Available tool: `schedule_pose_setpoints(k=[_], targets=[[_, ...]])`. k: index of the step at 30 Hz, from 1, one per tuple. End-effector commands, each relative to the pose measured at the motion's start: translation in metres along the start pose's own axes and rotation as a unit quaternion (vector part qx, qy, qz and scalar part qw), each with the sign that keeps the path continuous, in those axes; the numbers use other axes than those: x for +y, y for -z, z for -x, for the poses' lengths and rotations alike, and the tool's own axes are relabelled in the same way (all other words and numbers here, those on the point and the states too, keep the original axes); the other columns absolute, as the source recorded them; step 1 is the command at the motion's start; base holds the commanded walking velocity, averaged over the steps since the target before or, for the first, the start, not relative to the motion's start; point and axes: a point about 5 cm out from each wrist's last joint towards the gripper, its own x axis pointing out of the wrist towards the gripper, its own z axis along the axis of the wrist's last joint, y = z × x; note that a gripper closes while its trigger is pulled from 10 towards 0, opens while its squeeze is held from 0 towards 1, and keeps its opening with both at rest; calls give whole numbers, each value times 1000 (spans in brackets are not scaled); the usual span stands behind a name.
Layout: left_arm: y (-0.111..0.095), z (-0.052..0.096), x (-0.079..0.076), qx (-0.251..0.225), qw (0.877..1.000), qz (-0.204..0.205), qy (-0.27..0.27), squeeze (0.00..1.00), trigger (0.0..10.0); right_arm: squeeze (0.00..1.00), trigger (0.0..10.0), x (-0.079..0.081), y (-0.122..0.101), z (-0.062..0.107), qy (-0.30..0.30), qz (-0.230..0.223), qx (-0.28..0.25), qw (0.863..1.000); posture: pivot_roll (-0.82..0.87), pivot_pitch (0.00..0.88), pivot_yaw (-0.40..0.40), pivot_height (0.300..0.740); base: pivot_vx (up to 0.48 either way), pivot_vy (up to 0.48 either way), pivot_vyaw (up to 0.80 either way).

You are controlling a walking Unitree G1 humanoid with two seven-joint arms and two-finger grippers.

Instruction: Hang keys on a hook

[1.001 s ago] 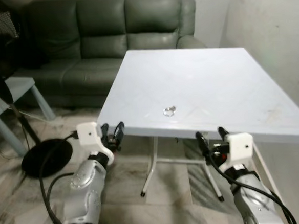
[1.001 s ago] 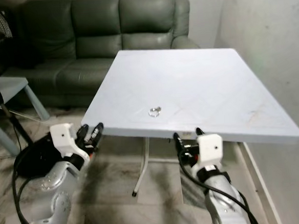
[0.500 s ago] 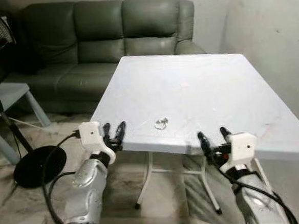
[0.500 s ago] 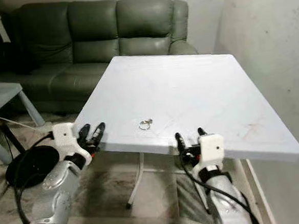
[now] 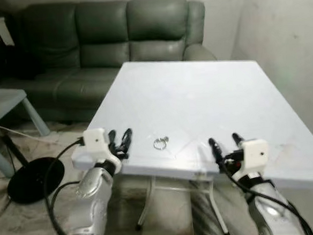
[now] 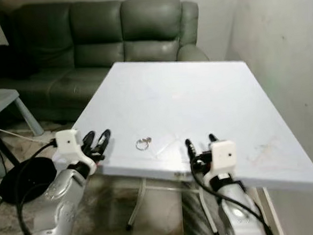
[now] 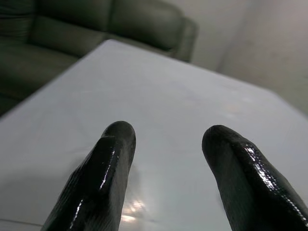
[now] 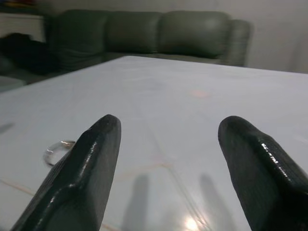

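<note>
Left eye view, lower middle: keys (image 5: 160,143) lie untouched on the table (image 5: 209,97); my right claw (image 5: 223,142) and left claw (image 5: 119,135), both spread and empty; hanging undone.

Keys (image 5: 160,143): near the white table's (image 5: 209,97) front edge
Left gripper (image 5: 120,137): spread, at near-left corner
Right gripper (image 5: 223,142): spread, over front edge
Sofa (image 5: 108,43): green, behind

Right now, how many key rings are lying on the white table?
1. The key ring lies near the front edge of the white table, between the left gripper and the right gripper, touching neither. Both grippers are open.
</note>
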Motion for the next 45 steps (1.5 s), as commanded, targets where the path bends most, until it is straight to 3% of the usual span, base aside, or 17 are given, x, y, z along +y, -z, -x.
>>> schedule_pose_setpoints(k=[1, 10, 45], targets=[[-3, -3, -7, -6, 1000, 4, 10, 0, 10000, 0, 10000, -6, -4, 1, 9, 7, -3, 1000, 26, 0, 11, 740, 307, 0, 0], [-5, -4, -7, -9, 1000, 5, 9, 0, 10000, 0, 10000, -7, -3, -1, 9, 8, -3, 1000, 29, 0, 9, 740, 307, 0, 0], [-7, -7, -10, -26, 1000, 3, 9, 0, 10000, 0, 10000, -11, -5, -6, 3, 15, -6, 1000, 33, 0, 2, 740, 0, 0, 0]])
